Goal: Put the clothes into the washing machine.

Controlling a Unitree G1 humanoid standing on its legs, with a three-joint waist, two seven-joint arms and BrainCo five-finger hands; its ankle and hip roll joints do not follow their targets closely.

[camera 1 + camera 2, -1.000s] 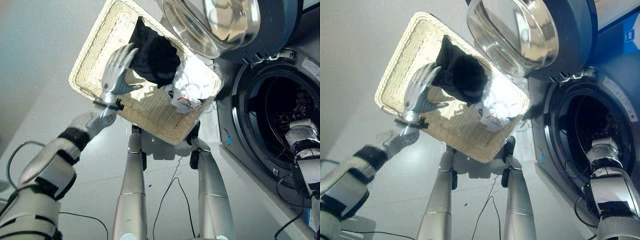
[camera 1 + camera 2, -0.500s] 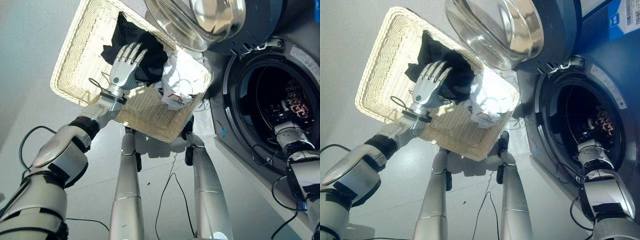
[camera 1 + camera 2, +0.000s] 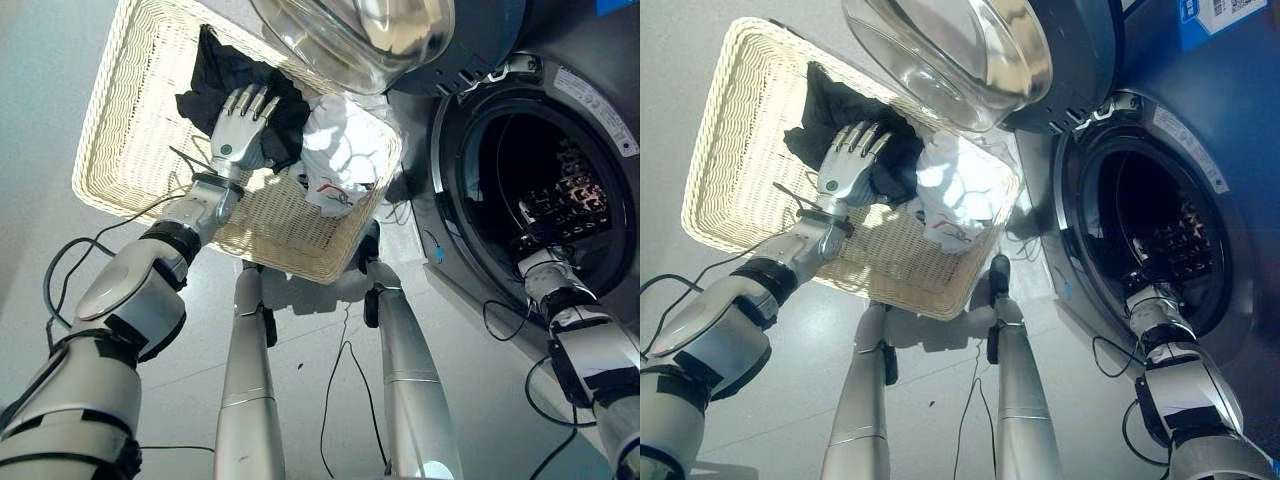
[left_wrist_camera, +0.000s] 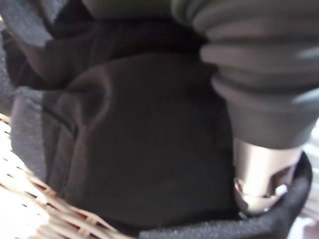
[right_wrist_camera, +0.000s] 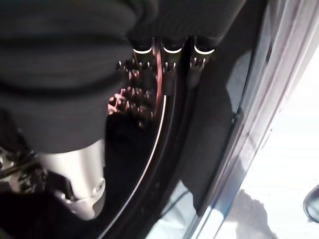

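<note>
With the right hand (image 3: pixel 1145 300) reaching into the dark drum of the grey front-loading washing machine (image 3: pixel 600 130) at frame right, its fingers hidden so I cannot tell their state, the left hand (image 3: pixel 240 130) lies with relaxed fingers on crumpled black clothing (image 3: pixel 215 75) beside a white garment (image 3: pixel 340 160) in the cream wicker basket (image 3: pixel 130 150) at upper left.

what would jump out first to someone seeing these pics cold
The pale wicker basket at upper left, with the left hand resting on black clothes beside a white garment. On the right, the washing machine gapes with its glass door swung open, the right arm reaching into the dark drum.
</note>
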